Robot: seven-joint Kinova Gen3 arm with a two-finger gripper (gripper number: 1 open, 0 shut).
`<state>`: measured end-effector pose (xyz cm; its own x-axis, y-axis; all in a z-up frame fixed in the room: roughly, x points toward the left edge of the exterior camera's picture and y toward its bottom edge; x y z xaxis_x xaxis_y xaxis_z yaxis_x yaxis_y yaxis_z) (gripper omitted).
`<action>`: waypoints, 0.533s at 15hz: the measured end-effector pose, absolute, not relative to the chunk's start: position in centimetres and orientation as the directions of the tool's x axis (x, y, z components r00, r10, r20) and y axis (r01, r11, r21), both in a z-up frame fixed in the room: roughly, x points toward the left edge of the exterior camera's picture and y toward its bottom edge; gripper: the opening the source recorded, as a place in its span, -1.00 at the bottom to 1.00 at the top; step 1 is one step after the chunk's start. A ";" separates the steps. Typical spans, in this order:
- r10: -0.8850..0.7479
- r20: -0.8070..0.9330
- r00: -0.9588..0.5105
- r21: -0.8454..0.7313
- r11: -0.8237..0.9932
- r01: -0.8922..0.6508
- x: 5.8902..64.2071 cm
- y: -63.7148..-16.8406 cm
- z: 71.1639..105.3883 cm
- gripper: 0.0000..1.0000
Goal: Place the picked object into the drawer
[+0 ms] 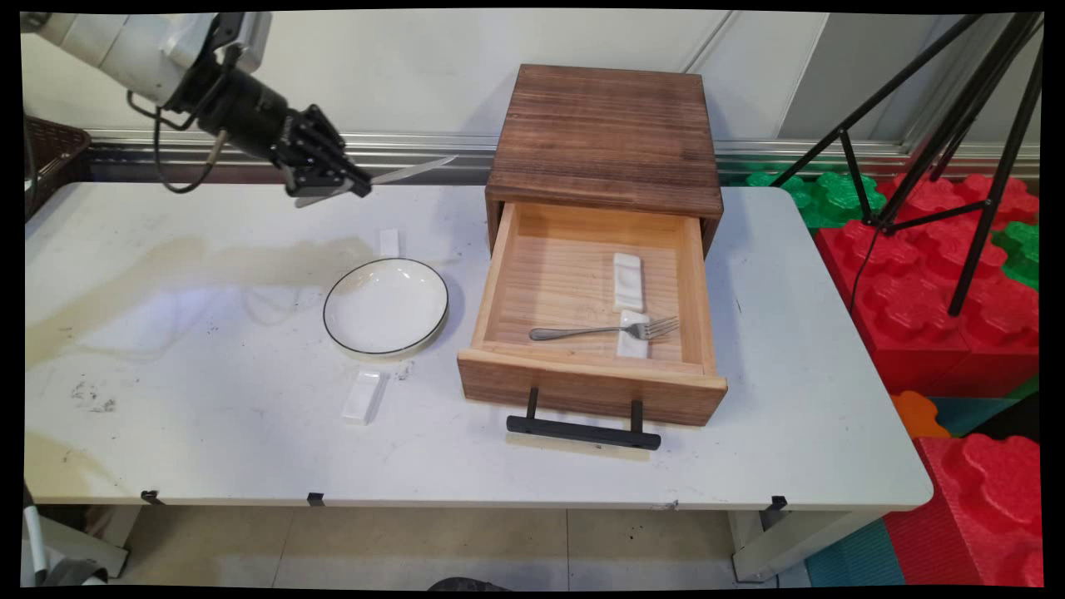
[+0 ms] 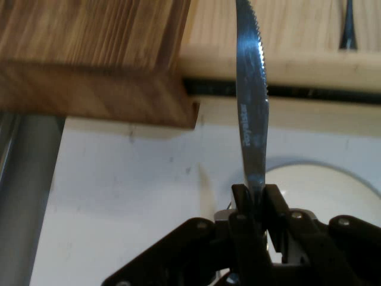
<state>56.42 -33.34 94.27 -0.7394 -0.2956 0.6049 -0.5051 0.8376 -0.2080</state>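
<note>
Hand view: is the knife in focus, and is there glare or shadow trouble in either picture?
Hand view: the knife in the end effector shows its serrations clearly, with a pale sheen on the blade; the plate behind looks soft. Main view: even light, faint shadow under the drawer handle, no strong glare.

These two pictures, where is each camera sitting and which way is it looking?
Main view: fixed above the table's near side, looking down across it toward the wall; the arm and gripper enter at upper left.
Hand view: on the hand, looking along the jaws, shut on the knife; black linkage fills the bottom.
Shared: knife, white plate, wooden drawer box.
</note>
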 end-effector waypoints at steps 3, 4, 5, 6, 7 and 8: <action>-0.275 0.622 -0.733 -0.212 0.842 -0.496 54.0 -33.8 95.0 -1.00; -0.267 0.628 -0.731 -0.215 0.843 -0.493 53.0 -34.1 95.2 -1.00; -0.261 0.632 -0.729 -0.216 0.844 -0.490 52.2 -34.3 95.3 -1.00; -0.255 0.637 -0.728 -0.218 0.846 -0.487 51.2 -34.6 95.5 -1.00; -0.250 0.640 -0.726 -0.219 0.847 -0.485 50.4 -34.9 95.5 -1.00; -0.246 0.643 -0.725 -0.220 0.847 -0.483 49.4 -35.2 95.6 -1.00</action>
<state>49.43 -35.22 95.56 -0.7247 -0.2464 0.6435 -0.4834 0.8473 -0.2199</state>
